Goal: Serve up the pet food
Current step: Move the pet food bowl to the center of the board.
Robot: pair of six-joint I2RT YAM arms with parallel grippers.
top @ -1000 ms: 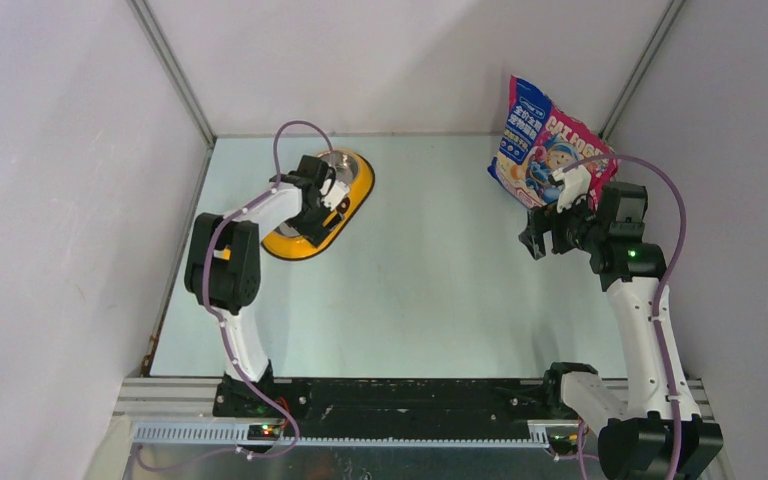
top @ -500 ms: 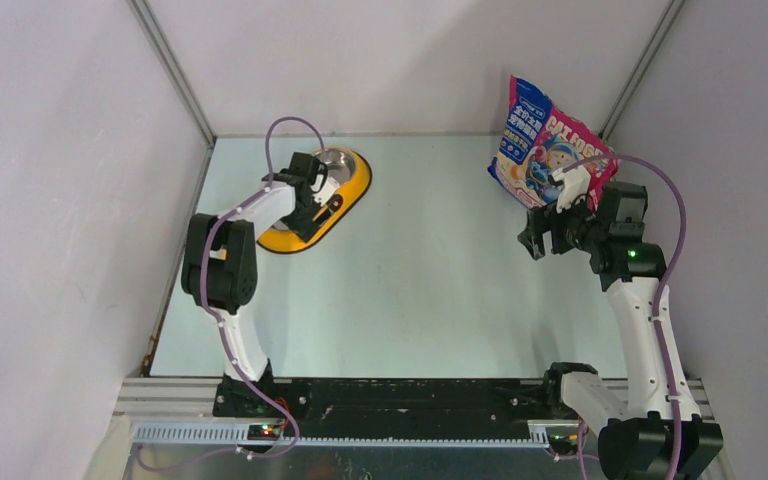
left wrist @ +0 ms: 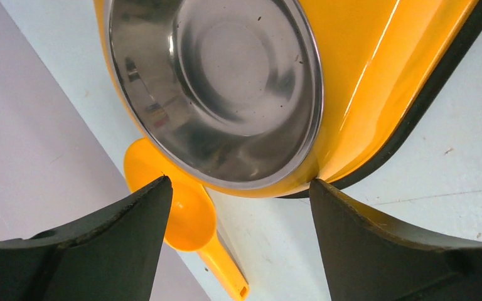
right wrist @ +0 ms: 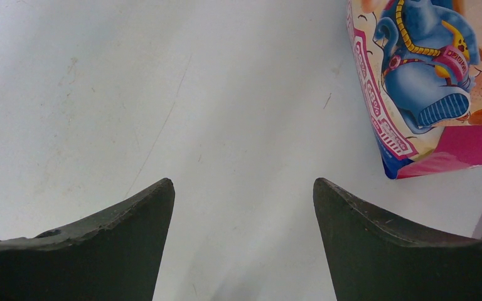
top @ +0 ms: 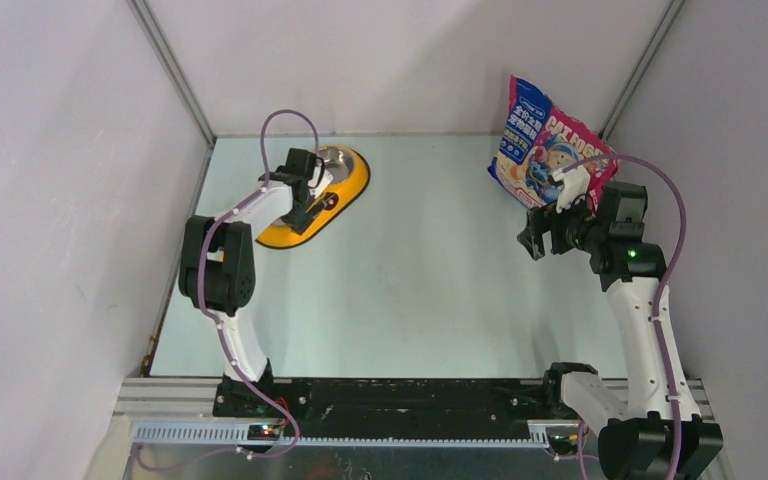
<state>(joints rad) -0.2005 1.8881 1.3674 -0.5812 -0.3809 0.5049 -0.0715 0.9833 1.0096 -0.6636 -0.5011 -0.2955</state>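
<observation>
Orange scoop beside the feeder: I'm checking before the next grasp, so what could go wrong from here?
The orange plastic scoop lies in the gap between the yellow double feeder and the wall; the open left gripper may shove the feeder or miss it. The glossy blue-and-pink pouch stands tilted; the open right gripper could topple it.

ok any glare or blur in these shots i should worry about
Left wrist: the steel bowl mirrors its surroundings, and a bright streak of glare runs down the yellow feeder. Right wrist: the table looks pale and washed out, while the print on the pouch stays crisp. Top external: the light is even and soft, with no hard shadows and no visible blur.
</observation>
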